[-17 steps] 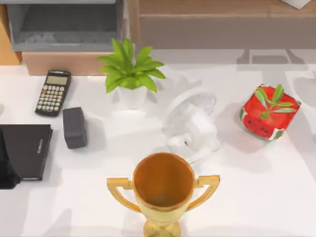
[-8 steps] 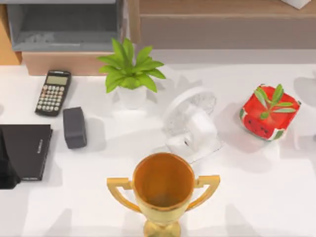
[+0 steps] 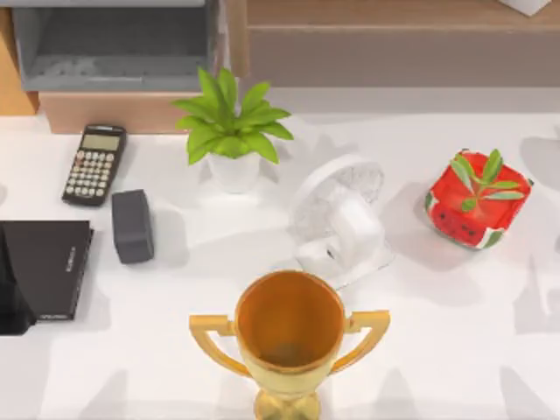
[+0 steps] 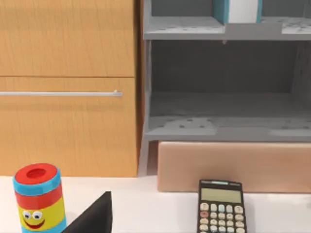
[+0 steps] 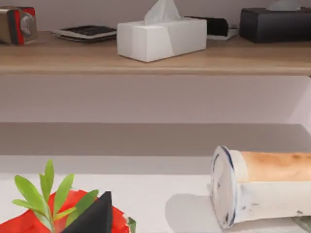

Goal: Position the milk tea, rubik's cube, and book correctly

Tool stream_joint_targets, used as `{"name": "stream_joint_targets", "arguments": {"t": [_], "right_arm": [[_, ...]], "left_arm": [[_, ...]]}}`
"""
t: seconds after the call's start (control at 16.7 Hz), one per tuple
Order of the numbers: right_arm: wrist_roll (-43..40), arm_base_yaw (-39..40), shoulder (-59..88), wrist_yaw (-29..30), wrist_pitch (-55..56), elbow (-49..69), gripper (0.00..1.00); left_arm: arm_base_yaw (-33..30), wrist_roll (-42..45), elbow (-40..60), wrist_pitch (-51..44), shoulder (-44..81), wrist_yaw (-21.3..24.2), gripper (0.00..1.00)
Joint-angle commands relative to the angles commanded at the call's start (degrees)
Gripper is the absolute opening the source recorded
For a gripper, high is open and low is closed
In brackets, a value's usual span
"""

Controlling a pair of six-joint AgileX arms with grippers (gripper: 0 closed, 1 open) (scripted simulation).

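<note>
Top view: white tabletop [image 3: 455,350] is crowded. A gold trophy [image 3: 289,337] stands at the front centre, with a white desk fan [image 3: 339,223] just behind it. A potted green plant [image 3: 229,131] stands behind and left of the fan. A red watermelon-pattern pot [image 3: 477,199] with a small sprig sits on the right, well apart from the fan. On the left there is a black calculator [image 3: 94,164], a dark grey box [image 3: 132,225] just beside it, and a flat black notebook [image 3: 51,265] at the left edge. A grey shelf unit [image 3: 114,44] stands at the back left and a long wooden shelf [image 3: 394,16] at the back right.

Left wrist view: book [image 4: 236,10], teal cover with white page edges, stands upright on the grey unit's upper shelf, cut off by the frame edge. The compartment under it is bare. A tan box [image 4: 233,165] sits beneath the unit, with the calculator lying in front of it. A striped cylinder with a smiley face [image 4: 39,199] stands before a wooden cabinet [image 4: 68,87]. The left tool [image 4: 92,221] shows as a black wedge low in frame; cannot tell if it is open or closed, and nothing is seen in it.

Right wrist view: milk tea [image 5: 262,187] lies on its side on the tabletop, with its lid end toward the watermelon pot and a gap between them. Above, the wooden shelf carries a white tissue box [image 5: 162,36], a black box [image 5: 274,23] and flat dark items. The right tool [image 5: 92,218] is a black wedge overlapping the pot; its state cannot be told.
</note>
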Motion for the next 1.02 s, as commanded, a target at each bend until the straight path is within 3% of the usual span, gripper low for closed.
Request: {"name": "stream_joint_targets", "arguments": {"t": [0.54, 0.78, 1.02], "right_arm": [[0.00, -0.01, -0.04, -0.01, 0.00, -0.03, 1.00], [0.00, -0.01, -0.04, -0.01, 0.00, -0.03, 1.00], [0.00, -0.01, -0.04, -0.01, 0.00, -0.03, 1.00]], "left_arm": [[-0.65, 0.26, 3.19, 1.68, 3.61, -0.14, 1.00], [-2.10, 0.77, 13.28, 6.99, 16.91, -1.16, 1.00], [-3.73, 1.14, 27.21, 14.30, 38.28, -3.00, 1.00]]}}
